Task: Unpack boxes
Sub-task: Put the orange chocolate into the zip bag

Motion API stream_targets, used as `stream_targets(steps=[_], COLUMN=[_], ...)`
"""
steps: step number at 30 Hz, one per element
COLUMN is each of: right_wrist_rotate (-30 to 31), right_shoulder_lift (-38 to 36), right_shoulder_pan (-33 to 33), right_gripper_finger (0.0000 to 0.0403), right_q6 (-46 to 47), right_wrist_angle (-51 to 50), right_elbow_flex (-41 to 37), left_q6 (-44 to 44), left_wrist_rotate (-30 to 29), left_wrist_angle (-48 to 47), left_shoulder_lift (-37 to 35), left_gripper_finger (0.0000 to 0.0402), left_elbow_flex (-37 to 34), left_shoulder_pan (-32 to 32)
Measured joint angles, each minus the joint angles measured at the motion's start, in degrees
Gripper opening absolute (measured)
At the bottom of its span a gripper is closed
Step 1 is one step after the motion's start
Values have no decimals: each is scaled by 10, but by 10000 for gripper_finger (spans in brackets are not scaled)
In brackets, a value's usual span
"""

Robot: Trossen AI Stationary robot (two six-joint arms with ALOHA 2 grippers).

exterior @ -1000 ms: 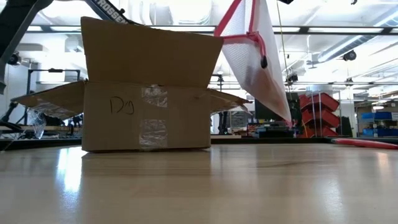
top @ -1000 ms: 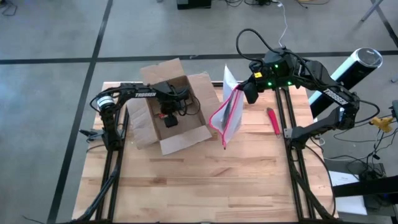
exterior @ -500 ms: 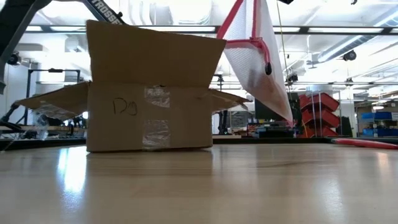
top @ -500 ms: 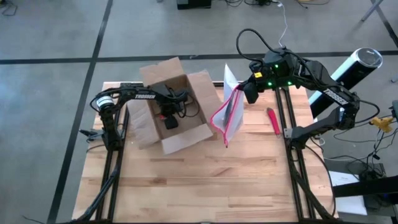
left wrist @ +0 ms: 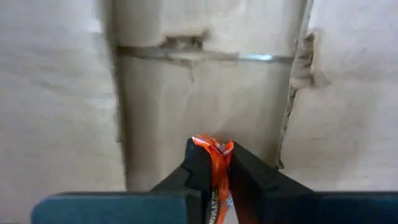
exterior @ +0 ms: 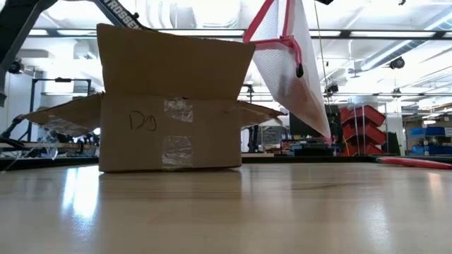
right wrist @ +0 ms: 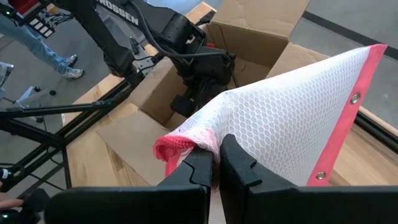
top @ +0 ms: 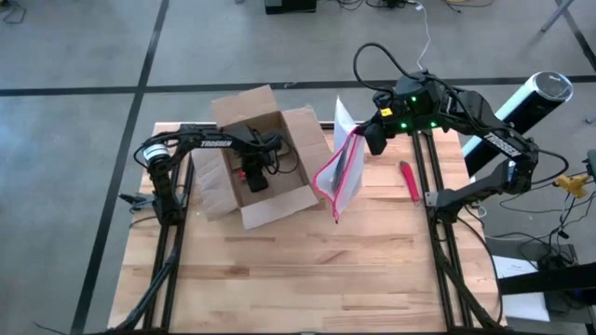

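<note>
The brown cardboard box (top: 270, 200) stands open on the table's far left, its flaps spread; it shows as the taped box (exterior: 169, 127) in the low view. My left gripper (top: 253, 179) reaches down inside it and is shut on an orange packet (left wrist: 213, 146) above the box floor. To the right of the box, my right gripper (top: 371, 140) is shut on a white mesh pouch with pink edging (top: 340, 177), held up in the air. My left gripper pinches the orange packet's crumpled end (left wrist: 214, 144) between its two fingers, coming from above into the box. The rest of the packet is hidden between the fingers. My right gripper pinches the pouch's bunched pink-edged rim (right wrist: 177, 146) between its two fingers. The pouch (exterior: 293, 70) hangs slack below the hold, tilted, with its lower corner clear of the table.
A slim red pen-like thing (top: 410, 181) lies on the table to the right of the pouch, by the right arm's rail. Bare wood fills the near half of the table (top: 307, 279). A person's legs (right wrist: 43, 43) show on the floor beyond the table.
The box has slid a little toward the table's right with my left gripper inside it. The pouch has stayed hanging in my right gripper.
</note>
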Motion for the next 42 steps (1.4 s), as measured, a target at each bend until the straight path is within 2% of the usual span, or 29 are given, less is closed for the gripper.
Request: stream_targets(steps=[11, 19, 23, 31, 42], right_wrist_rotate=[0, 1, 2, 13, 28], right_shoulder_lift=[0, 0, 0, 0, 0], right_shoulder_pan=[0, 0, 0, 0, 0], right_gripper_finger=[0, 0, 0, 0, 0], right_q6=[-3, -4, -4, -4, -4], right_wrist_angle=[0, 0, 0, 2, 5], right_elbow_flex=[0, 0, 0, 0, 0], left_q6=[-15, -56, -68, -99, -120], left_wrist_rotate=[36, 152, 189, 265, 270], left_wrist_angle=[-48, -37, -14, 86, 255], left_shoulder_lift=[-46, -81, -84, -84, -84], left_gripper_finger=[26, 25, 25, 25, 25], left_elbow_flex=[110, 227, 296, 371, 376], left_shoulder_pan=[-2, -10, -25, -75, -169])
